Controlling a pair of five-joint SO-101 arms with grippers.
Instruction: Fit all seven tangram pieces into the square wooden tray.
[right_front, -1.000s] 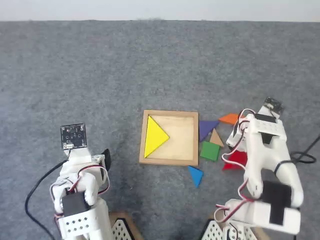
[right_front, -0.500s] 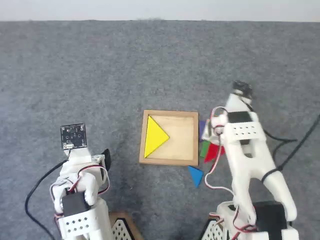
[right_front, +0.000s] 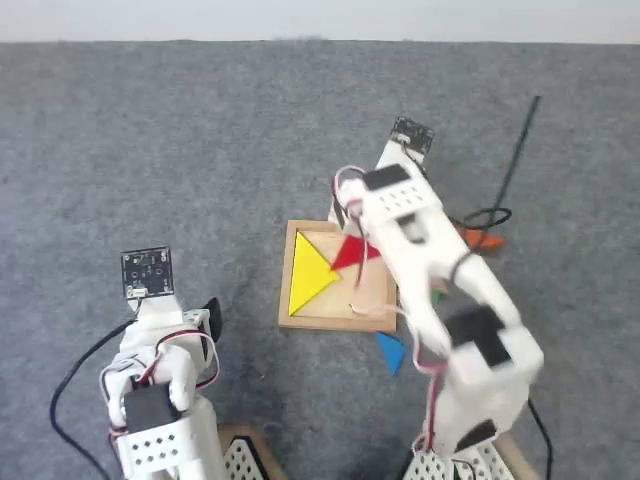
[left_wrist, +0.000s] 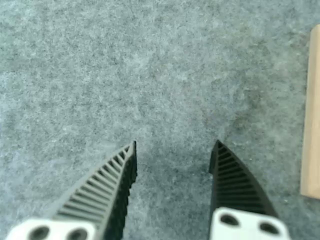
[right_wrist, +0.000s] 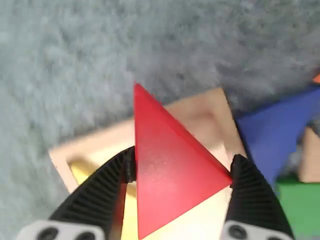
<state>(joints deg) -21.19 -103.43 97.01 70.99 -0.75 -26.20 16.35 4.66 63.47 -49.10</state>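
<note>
Between the clenched right jaws sits a red triangle (right_wrist: 170, 170); beneath them the wooden tray (right_front: 320, 322) holds a yellow triangle (right_front: 308, 272). The left jaws hang released.

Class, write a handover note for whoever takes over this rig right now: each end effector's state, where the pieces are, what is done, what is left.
Left end effector: open, empty, over bare carpet, apart from the tray.
Right end effector: shut on the red triangle, held over the tray.
Done: yellow triangle lies in the tray.
To do: set the red triangle in, then the five pieces on the carpet: small blue triangle, dark blue piece, green square, tan piece, orange piece.
</note>
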